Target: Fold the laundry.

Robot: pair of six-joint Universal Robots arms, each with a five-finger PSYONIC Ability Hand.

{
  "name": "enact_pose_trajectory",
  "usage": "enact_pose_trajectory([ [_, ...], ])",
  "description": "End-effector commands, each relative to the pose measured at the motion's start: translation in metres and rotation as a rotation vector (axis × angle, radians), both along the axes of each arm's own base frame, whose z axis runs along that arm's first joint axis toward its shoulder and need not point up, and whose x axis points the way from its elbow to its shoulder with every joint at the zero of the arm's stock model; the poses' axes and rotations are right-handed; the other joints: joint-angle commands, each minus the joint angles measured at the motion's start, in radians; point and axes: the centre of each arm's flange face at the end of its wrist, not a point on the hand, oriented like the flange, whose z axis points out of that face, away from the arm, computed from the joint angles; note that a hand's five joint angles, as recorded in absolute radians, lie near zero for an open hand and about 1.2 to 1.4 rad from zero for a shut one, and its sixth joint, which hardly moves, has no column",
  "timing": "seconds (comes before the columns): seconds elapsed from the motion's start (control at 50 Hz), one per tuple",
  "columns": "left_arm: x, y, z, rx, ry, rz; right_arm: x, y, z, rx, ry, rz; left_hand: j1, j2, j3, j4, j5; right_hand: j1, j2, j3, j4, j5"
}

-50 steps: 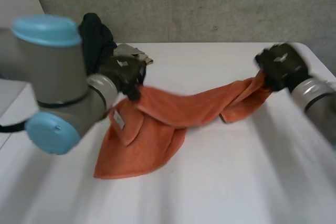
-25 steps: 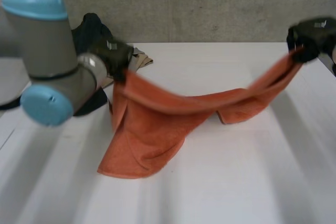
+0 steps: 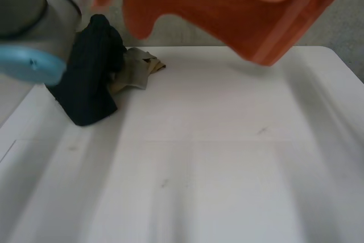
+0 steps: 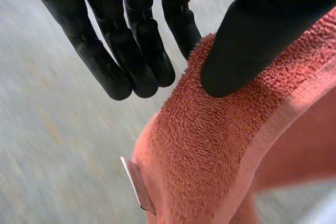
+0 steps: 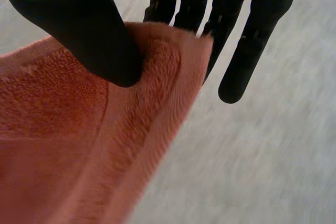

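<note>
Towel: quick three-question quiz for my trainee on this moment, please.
1. True or false: the towel lies flat on the table.
2. The left hand and right hand each: A pinch the towel; B rest open on the table; C curl round nothing.
3. What lies on the table beside the dark garment?
Key: 1 false, it hangs lifted above the table; 2 A; 3 a beige cloth.

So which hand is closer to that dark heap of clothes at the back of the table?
Left. The left hand pinches the orange towel by one end above the dark clothes, its arm right beside them; the right hand pinches the other end, across the table.
</note>
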Motion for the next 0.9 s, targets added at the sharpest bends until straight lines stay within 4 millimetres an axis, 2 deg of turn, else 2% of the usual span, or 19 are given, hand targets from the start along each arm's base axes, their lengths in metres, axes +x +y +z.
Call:
enact_pose_trajectory([
  [0.02,0.003,0.009,-0.11,0.29,-0.179,-0.009,-0.007,0.017,-0.083,0.31,0.114,0.107,0.243,0.201,0.213,0.199,0.247,0.261,0.221,0.206,0.201,0.216],
  [0.04,0.003,0.011,-0.122,0.319,-0.204,-0.01,-0.007,0.02,-0.092,0.339,0.13,0.122,0.243,0.201,0.213,0.199,0.247,0.261,0.221,0.206,0.201,0.216],
  [0.06,0.006,0.013,-0.147,0.383,-0.26,-0.006,-0.007,0.026,-0.115,0.401,0.165,0.15,0.243,0.201,0.213,0.199,0.247,0.261,0.221,0.206,0.201,0.216],
  [0.12,0.01,0.018,-0.183,0.462,-0.344,-0.006,-0.012,0.034,-0.147,0.479,0.224,0.165,0.243,0.201,0.213,0.199,0.247,0.261,0.221,0.206,0.201,0.216],
  [0.14,0.011,0.022,-0.201,0.498,-0.397,-0.01,-0.016,0.04,-0.165,0.529,0.262,0.165,0.243,0.201,0.213,0.199,0.247,0.261,0.221,0.206,0.201,0.216],
  [0.22,0.012,0.032,-0.233,0.562,-0.511,-0.032,-0.021,0.055,-0.201,0.632,0.385,0.159,0.243,0.201,0.213,0.199,0.247,0.261,0.221,0.206,0.201,0.216],
  [0.3,0.009,0.037,-0.238,0.557,-0.551,-0.046,-0.024,0.067,-0.218,0.692,0.516,0.163,0.208,0.166,0.178,0.165,0.213,0.261,0.221,0.206,0.201,0.216],
  [0.34,0.008,0.036,-0.237,0.547,-0.546,-0.047,-0.024,0.07,-0.22,0.703,0.555,0.169,-0.008,-0.05,-0.038,-0.052,-0.004,0.261,0.221,0.206,0.201,0.216],
  [0.36,0.008,0.037,-0.236,0.546,-0.546,-0.047,-0.024,0.073,-0.222,0.715,0.58,0.175,-0.213,-0.255,-0.243,-0.256,-0.208,0.261,0.221,0.206,0.201,0.216],
  [0.42,0.006,0.041,-0.236,0.544,-0.553,-0.061,-0.024,0.073,-0.221,0.724,0.578,0.162,-0.493,-0.535,-0.522,-0.536,-0.488,0.261,0.221,0.206,0.201,0.216],
  [0.5,0.002,0.053,-0.24,0.556,-0.573,-0.082,-0.026,0.071,-0.218,0.736,0.56,0.123,-0.646,-0.688,-0.676,-0.69,-0.642,0.261,0.221,0.206,0.201,0.216],
  [0.58,0.002,0.063,-0.242,0.551,-0.608,-0.086,-0.03,0.067,-0.216,0.748,0.537,0.074,-0.685,-0.727,-0.714,-0.728,-0.68,0.261,0.221,0.206,0.201,0.216],
  [0.7,0.011,0.062,-0.233,0.511,-0.629,-0.025,-0.03,0.065,-0.215,0.752,0.519,0.05,-0.729,-0.771,-0.758,-0.772,-0.724,0.261,0.221,0.206,0.201,0.216],
  [0.78,0.029,0.043,-0.229,0.486,-0.612,0.039,-0.029,0.065,-0.216,0.749,0.522,0.049,-0.723,-0.765,-0.753,-0.767,-0.719,0.261,0.221,0.206,0.201,0.216],
  [0.9,0.049,0.025,-0.234,0.518,-0.608,0.036,-0.029,0.065,-0.217,0.746,0.522,0.049,-0.626,-0.668,-0.656,-0.67,-0.622,0.261,0.221,0.206,0.201,0.216],
])
